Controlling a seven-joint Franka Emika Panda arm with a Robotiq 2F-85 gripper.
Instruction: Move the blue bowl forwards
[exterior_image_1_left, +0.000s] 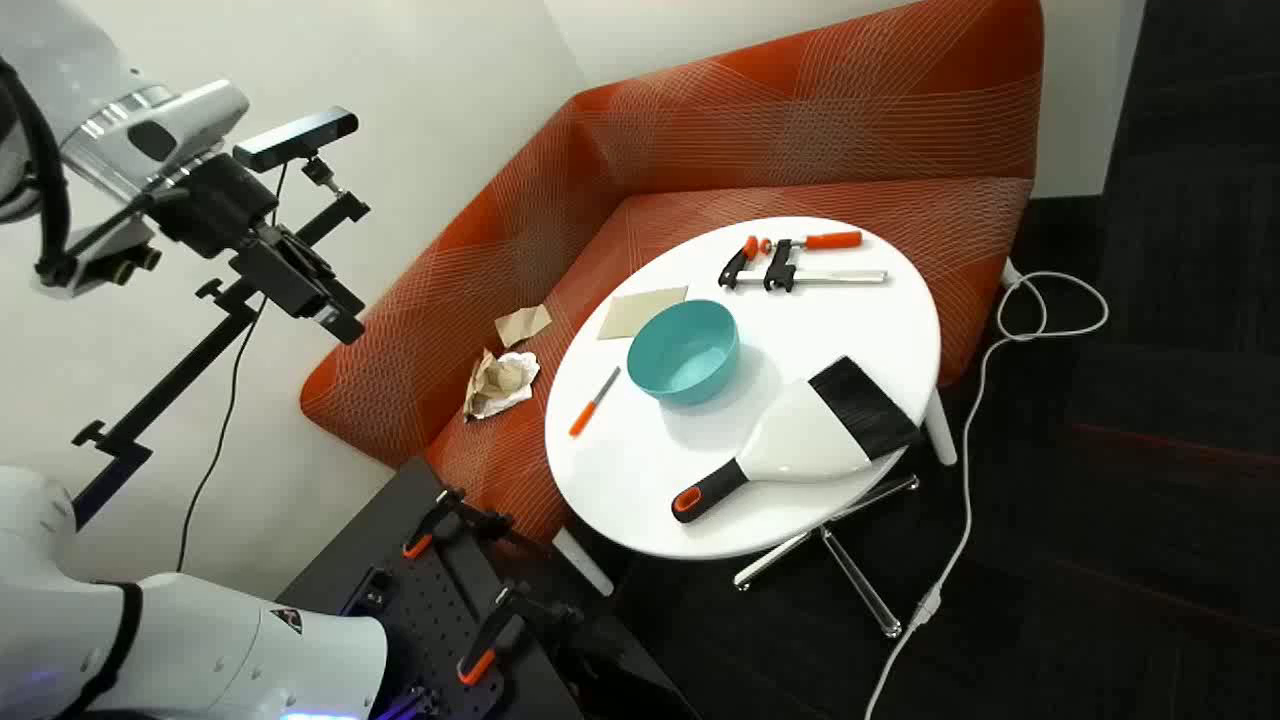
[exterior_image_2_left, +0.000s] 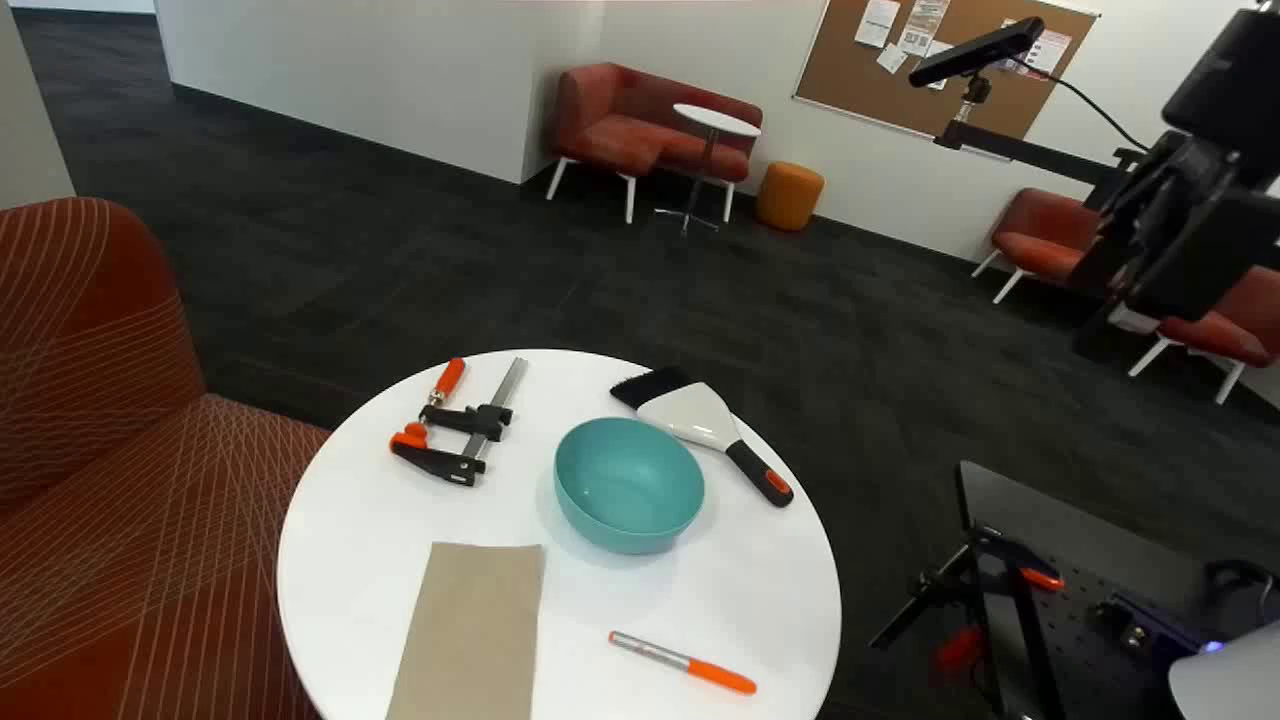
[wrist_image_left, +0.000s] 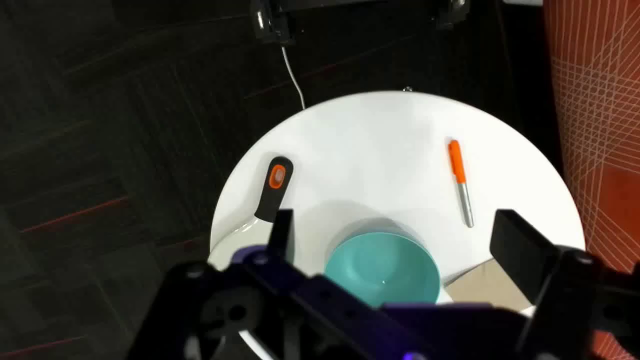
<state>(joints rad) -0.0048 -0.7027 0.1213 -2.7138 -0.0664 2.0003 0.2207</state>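
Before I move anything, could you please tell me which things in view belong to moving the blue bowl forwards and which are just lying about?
For the job:
teal-blue bowl
open robot fingers
round white table under the bowl

Just lying about:
bar clamp
black-bristled hand brush
orange marker
brown paper sheet
crumpled paper on the sofa

Gripper (wrist_image_left: 392, 232) black, purplish tint at its base in the wrist view. Between its fingers there: blue bowl (wrist_image_left: 382, 266), plain teal. Past the fingertips: marker (wrist_image_left: 460, 182), orange cap, silver barrel. By the finger at that view's left: brush (wrist_image_left: 270, 205) — white body, black bristles, black handle with orange inset. By the opposite finger: sheet (wrist_image_left: 487, 287), plain tan. Lower than the gripper: table (exterior_image_1_left: 620, 480), plain white. Farther from gripper: clamp (exterior_image_1_left: 780, 268), black, orange-red grip, silver bar. Sofa (exterior_image_1_left: 820, 110) orange-red — fine pale crisscross lines. Floor (wrist_image_left: 125, 125) near-black, thin red streaks.
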